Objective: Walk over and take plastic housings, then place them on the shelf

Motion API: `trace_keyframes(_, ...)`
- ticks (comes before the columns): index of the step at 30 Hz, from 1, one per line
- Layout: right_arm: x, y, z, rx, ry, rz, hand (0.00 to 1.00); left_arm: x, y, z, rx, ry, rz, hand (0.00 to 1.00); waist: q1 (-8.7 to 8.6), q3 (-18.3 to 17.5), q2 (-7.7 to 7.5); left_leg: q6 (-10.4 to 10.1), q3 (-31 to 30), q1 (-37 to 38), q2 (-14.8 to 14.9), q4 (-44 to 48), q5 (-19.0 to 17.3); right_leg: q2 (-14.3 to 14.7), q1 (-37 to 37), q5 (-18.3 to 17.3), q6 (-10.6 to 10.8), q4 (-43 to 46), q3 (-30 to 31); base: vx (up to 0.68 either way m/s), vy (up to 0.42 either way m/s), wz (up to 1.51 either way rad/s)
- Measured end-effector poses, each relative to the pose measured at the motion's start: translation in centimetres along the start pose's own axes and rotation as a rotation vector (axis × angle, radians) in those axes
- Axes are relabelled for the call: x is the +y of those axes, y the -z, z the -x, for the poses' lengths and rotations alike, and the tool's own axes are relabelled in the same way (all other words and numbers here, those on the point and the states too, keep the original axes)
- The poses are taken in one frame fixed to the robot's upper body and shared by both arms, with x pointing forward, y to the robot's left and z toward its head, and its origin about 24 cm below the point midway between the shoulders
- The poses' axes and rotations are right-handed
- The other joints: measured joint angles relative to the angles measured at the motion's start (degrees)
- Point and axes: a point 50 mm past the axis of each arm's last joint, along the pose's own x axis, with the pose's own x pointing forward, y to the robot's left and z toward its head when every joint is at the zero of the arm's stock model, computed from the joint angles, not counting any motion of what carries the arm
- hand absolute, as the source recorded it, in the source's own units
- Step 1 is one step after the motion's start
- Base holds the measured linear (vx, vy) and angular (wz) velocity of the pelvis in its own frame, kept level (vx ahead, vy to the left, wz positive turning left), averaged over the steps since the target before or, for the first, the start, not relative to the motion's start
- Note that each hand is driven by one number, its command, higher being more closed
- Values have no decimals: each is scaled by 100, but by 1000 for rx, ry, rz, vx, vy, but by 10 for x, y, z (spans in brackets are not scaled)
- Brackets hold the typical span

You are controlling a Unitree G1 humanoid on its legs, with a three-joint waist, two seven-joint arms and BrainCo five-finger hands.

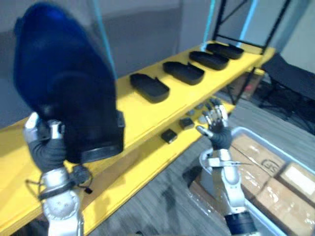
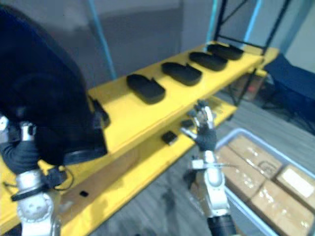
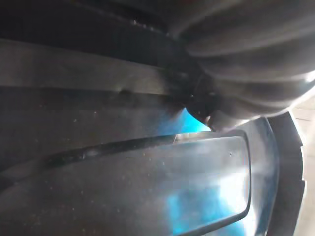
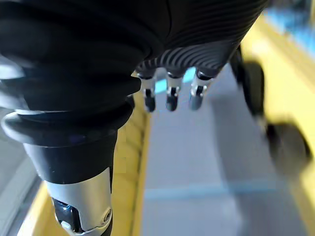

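The fingers (image 4: pixel 171 97) of my right hand (image 1: pixel 218 129) stand straight and spread, holding nothing, just off the front edge of the lower board of the yellow shelf (image 1: pixel 135 114). My left hand (image 1: pixel 47 147) sits under the lower rim of a large dark plastic housing (image 1: pixel 69 88). How its fingers close on the shell I cannot tell, since the shell hides them. The housing is raised upright, in front of the near end of the shelf's upper board and not yet set down. Farther along that board a row of housings (image 1: pixel 149 87) lies open side up, spaced toward the far end. On the lower board a few small parts (image 1: pixel 169 135) lie near the front edge. On the floor to my right is a pale bin (image 1: pixel 248 133) of cardboard boxes (image 1: pixel 253 164). The risks, as I judge them, start with the shell's bulk. It blocks much of my sight of the landing spot, so it could come down across the front edge and tip off, or bump the nearest housing in the row. A hold at the rim alone could also let it swing or slip as I lower it.
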Motion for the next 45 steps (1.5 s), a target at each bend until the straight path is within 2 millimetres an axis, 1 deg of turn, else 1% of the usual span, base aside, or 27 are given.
trace_keyframes(2, 6, 9, -2, 42, -23, -5, 0, 24, 3, 9, 46, -74, -94, 100, 269, -39, -10, 3, -242, -18, -45, -9, 9, 3, 139, -38, 26, 0, -280, 72, -19, 55)
trace_keyframes(4, 10, 15, -1, 76, -30, -12, 0, 41, 4, 17, 77, -152, -152, 100, 466, -47, -16, 11, -453, -41, -102, -7, 14, -25, 253, -50, 33, 1, -474, 54, 9, 56)
trace_keyframes(5, 11, 17, -1, 88, -34, -12, 0, 48, 3, 19, 85, -178, -176, 100, 524, -84, -61, 16, -553, -104, -140, 0, 17, -46, 264, -78, 59, 1, -598, 64, 20, 71)
trace_keyframes(6, 15, 21, -2, 107, -30, -8, 0, 59, 2, 24, 99, -227, -212, 100, 642, -115, -111, 36, -708, -151, -198, 2, 40, -83, 316, -108, 90, 2, -742, 43, 13, 45)
trace_keyframes(7, 19, 23, -10, 125, 51, 21, 0, 72, -11, 33, 51, -314, -177, 100, 789, 115, -188, 125, -809, -282, -437, 166, -58, -402, 579, -342, 158, 215, -1232, 36, 5, 27)
trace_keyframes(10, 19, 23, -10, 125, 51, 21, 0, 72, -11, 33, 51, -314, -177, 100, 787, 116, -187, 122, -809, -282, -436, 167, -60, -402, 580, -342, 158, 215, -1232, 0, 0, 0)
trace_keyframes(12, 13, 22, -8, 125, 70, 30, 0, 67, -10, 31, 44, -309, -151, 100, 730, 122, -190, 131, -816, -271, -434, 175, -55, -407, 573, -342, 157, 256, -1178, 1, 23, 1)
trace_keyframes(13, 6, 21, -3, 126, 101, 33, 0, 61, -10, 29, 38, -298, -121, 100, 695, 131, -176, 133, -821, -240, -427, 174, -53, -424, 566, -342, 155, 331, -989, 13, 114, 2)
trace_keyframes(15, -11, 15, 9, 115, 174, 45, 0, 49, -10, 25, 26, -274, -61, 100, 541, 138, -165, 170, -757, -178, -404, 154, -85, -466, 555, -348, 146, 493, -526, 23, 165, 1)
trace_keyframes(16, -26, 7, 17, 92, 238, 64, 0, 40, -9, 20, 10, -258, -15, 100, 372, 135, -174, 201, -528, -180, -347, 146, -121, -492, 517, -361, 125, 596, -232, 10, 144, 1)
trace_keyframes(17, -35, 2, 20, 76, 273, 79, 0, 36, -9, 17, 0, -252, 8, 100, 275, 136, -178, 205, -332, -187, -306, 138, -114, -508, 475, -369, 111, 661, -77, -6, 178, -6)
trace_keyframes(18, -52, -8, 26, 49, 338, 122, 0, 28, -8, 11, -19, -234, 46, 100, 122, 141, -180, 209, -22, -176, -229, 120, -100, -534, 398, -401, 59, 779, 214, -19, 159, -22)
trace_keyframes(19, -70, -18, 33, 25, 402, 167, 0, 22, -6, 3, -37, -207, 68, 100, -15, 134, -199, 231, 119, -131, -215, 73, -85, -566, 289, -407, 49, 876, 513, -14, 153, -36)
trace_keyframes(20, -79, -23, 37, 13, 432, 189, 0, 18, -3, 0, -41, -191, 76, 100, -53, 137, -201, 242, 192, -79, -211, 11, -74, -578, 237, -408, 48, 922, 687, 5, 121, -39)
trace_keyframes(21, -94, -33, 45, -10, 488, 231, 0, 12, 2, -9, -46, -159, 86, 100, -180, 137, -208, 260, 245, -14, -228, -95, -33, -603, 216, -408, 47, 935, 948, 26, 105, -24)
trace_keyframes(22, -107, -42, 51, -25, 531, 270, 0, 7, 7, -16, -43, -133, 81, 100, -364, 133, -225, 274, 272, 44, -234, -217, 11, -610, 201, -407, 46, 942, 1180, 37, 93, -12)
trace_keyframes(23, -112, -46, 54, -33, 549, 289, 0, 5, 9, -20, -43, -118, 79, 100, -439, 132, -233, 265, 285, 81, -231, -290, 47, -610, 192, -406, 47, 945, 1234, 54, 54, -11)
trace_keyframes(25, -123, -57, 58, -62, 564, 338, 0, -3, 14, -26, -37, -76, 35, 100, -569, 129, -244, 220, 378, 150, -223, -474, 276, -611, 130, -406, 48, 944, 1204, 68, 1, -9)
trace_keyframes(27, -121, -58, 56, -66, 543, 343, 0, -4, 16, -25, -28, -68, 8, 100, -581, 132, -239, 197, 435, 171, -220, -473, 316, -610, 163, -407, 48, 944, 1181, 69, -3, 12)
trace_keyframes(30, -112, -61, 43, -107, 478, 332, 0, 0, 17, -22, -12, -80, -9, 100, -461, 130, -184, 146, 434, 231, -177, -473, 348, -553, 315, -408, 49, 959, 1153, 58, 3, 31)
trace_keyframes(32, -93, -68, 22, -180, 374, 315, 0, 10, 19, -18, 5, -118, -46, 100, -353, 141, -102, 96, 393, 212, -137, -475, 383, -491, 432, -410, 49, 960, 1128, 21, 5, 45)
trace_keyframes(33, -89, -69, 17, -189, 349, 317, 0, 13, 20, -18, 8, -127, -58, 100, -317, 146, -88, 87, 372, 214, -129, -475, 391, -476, 469, -415, 46, 962, 1122, -4, -9, 49)
trace_keyframes(35, -74, -70, 2, -215, 275, 315, 0, 24, 20, -15, 15, -174, -95, 100, -209, 177, -25, 50, 88, 180, -97, -507, 462, -401, 608, -461, -14, 1025, 938, -25, -25, 64)
trace_keyframes(37, -66, -69, -4, -222, 243, 309, 0, 31, 20, -14, 15, -207, -119, 100, -87, 183, -17, 28, -122, 136, -108, -566, 549, -390, 665, -595, -125, 1119, 791, -35, -23, 71)
trace_keyframes(42, -47, -64, -15, -229, 171, 279, 0, 52, 17, -8, 22, -283, -194, 100, 174, 214, 25, -17, -673, -111, -203, -573, 758, -372, 766, -916, -164, 1230, 436, -39, -30, 57)
trace_keyframes(44, -45, -63, -17, -228, 170, 280, 0, 55, 17, -5, 32, -287, -207, 100, 189, 214, 26, -4, -876, -201, -266, -607, 839, -367, 890, -1066, -182, 1256, 174, -50, -51, 74)
trace_keyframes(45, -42, -63, -19, -230, 167, 288, 0, 58, 17, -2, 38, -290, -221, 100, 197, 230, 29, 94, -755, -308, -251, -615, 776, -358, 947, -1158, -178, 1250, 17, -53, -68, 97)
